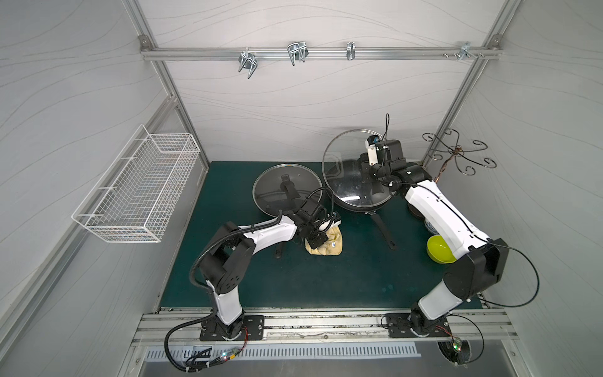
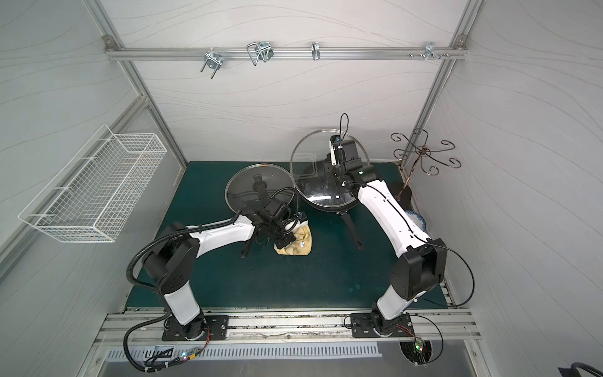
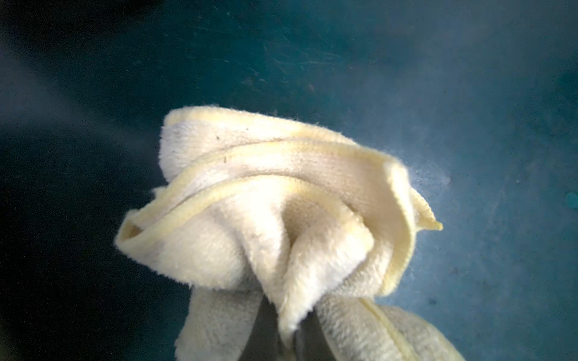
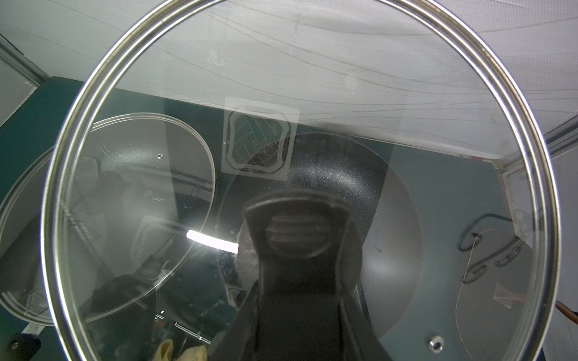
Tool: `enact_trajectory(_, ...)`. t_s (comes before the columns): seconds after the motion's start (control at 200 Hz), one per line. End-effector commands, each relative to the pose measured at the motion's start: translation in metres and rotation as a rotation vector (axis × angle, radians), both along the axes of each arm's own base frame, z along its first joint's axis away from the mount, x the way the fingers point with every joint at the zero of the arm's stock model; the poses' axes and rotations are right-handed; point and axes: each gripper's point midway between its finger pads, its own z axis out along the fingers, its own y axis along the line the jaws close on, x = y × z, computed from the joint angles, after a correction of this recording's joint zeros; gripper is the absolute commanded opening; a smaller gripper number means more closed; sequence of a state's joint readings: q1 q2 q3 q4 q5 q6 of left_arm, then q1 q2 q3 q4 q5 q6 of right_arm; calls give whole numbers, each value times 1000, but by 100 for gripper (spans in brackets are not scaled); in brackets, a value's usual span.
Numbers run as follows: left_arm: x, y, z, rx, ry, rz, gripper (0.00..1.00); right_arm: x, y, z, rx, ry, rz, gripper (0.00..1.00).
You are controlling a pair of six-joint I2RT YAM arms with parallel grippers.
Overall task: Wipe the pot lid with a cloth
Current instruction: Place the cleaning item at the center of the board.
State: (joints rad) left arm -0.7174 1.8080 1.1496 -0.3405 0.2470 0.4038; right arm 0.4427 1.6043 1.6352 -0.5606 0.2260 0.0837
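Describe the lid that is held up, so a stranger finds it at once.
On the green mat, back right, stands a black pan. Above it the right gripper holds a steel-rimmed glass lid tilted up. The neighbouring lid lies flat on its pan.

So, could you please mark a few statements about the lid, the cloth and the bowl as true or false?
1. The left pincer is shut on the cloth. True.
2. The right pincer holds the lid by its handle, tilted above a black pan. True.
3. The cloth is pressed against the lid. False: it is well apart from the lid, down by the mat.
4. The green bowl sits in the wire basket. False: it stands on the mat beside the right arm, far from the wire basket.
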Motion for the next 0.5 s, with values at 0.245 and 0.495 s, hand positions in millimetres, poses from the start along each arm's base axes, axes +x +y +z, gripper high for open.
enact_trajectory(0.245,12,-23,25,-49,-63,-55,44,3,-23,67,104,-179,-61,0)
enact_trajectory(0.495,-2,-27,78,-191,-62,-39,80,17,-28,42,88,-99,-77,0)
